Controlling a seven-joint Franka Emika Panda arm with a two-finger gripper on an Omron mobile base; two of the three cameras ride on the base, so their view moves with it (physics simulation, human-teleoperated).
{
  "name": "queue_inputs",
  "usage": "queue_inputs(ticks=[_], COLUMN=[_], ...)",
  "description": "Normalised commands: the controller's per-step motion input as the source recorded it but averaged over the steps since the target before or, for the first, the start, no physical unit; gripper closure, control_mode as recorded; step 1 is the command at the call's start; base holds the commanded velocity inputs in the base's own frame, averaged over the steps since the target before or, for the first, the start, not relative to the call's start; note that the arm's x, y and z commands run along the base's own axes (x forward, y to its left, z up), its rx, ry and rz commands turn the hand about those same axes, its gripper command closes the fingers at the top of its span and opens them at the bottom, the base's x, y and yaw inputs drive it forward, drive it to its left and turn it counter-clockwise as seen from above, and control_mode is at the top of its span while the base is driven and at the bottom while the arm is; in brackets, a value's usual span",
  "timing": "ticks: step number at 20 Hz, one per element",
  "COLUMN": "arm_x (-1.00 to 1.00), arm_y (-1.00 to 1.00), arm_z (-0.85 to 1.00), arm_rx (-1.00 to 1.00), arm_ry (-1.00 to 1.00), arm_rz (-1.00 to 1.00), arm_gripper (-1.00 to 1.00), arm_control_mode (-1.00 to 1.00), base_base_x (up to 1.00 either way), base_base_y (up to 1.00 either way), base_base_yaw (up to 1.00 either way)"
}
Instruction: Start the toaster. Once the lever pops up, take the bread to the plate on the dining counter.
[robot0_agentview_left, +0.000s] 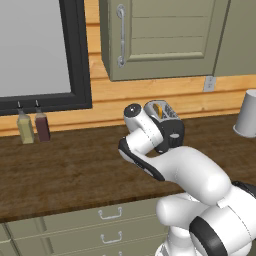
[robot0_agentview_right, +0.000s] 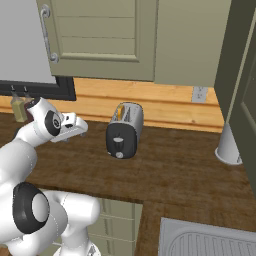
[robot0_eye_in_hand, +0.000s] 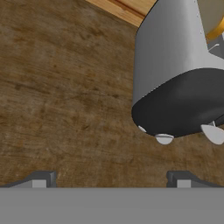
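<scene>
The toaster (robot0_agentview_right: 125, 129) stands on the wood counter against the back wall, its black end (robot0_agentview_left: 173, 133) facing me. The bread (robot0_agentview_left: 158, 109) sits in its top slot as an orange-tan sliver (robot0_agentview_right: 121, 113). My gripper (robot0_agentview_right: 75, 134) hangs low over the counter just left of the toaster, apart from it, and is open with nothing between the fingers. In the hand view the gripper (robot0_eye_in_hand: 111, 180) has bare wood between its tips, and the toaster (robot0_eye_in_hand: 175, 74) fills the upper right with a small knob (robot0_eye_in_hand: 164, 139) on its black face. The plate and the dining counter are out of view.
Two small bottles (robot0_agentview_left: 33, 127) stand at the back left under a dark-framed window. A white cylinder (robot0_agentview_right: 228, 147) stands to the right of the toaster. A sink (robot0_agentview_right: 210, 240) lies at the front right. Green-grey wall cabinets (robot0_agentview_left: 160, 35) hang above the toaster.
</scene>
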Motion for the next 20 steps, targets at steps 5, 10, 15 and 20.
queue_inputs(ticks=[5,10,15,20], arm_x=[0.0,0.0,0.0,0.0], arm_y=[0.0,0.0,0.0,0.0], arm_z=[0.0,0.0,0.0,0.0], arm_rx=[0.0,0.0,0.0,0.0], arm_ry=[0.0,0.0,0.0,0.0], arm_rz=[0.0,0.0,0.0,0.0], arm_gripper=[-1.0,-1.0,-1.0,-1.0], arm_control_mode=[-1.0,-1.0,-1.0,-1.0], base_base_x=[0.0,0.0,0.0,0.0], base_base_y=[0.0,0.0,0.0,0.0], base_base_yaw=[0.0,0.0,0.0,0.0])
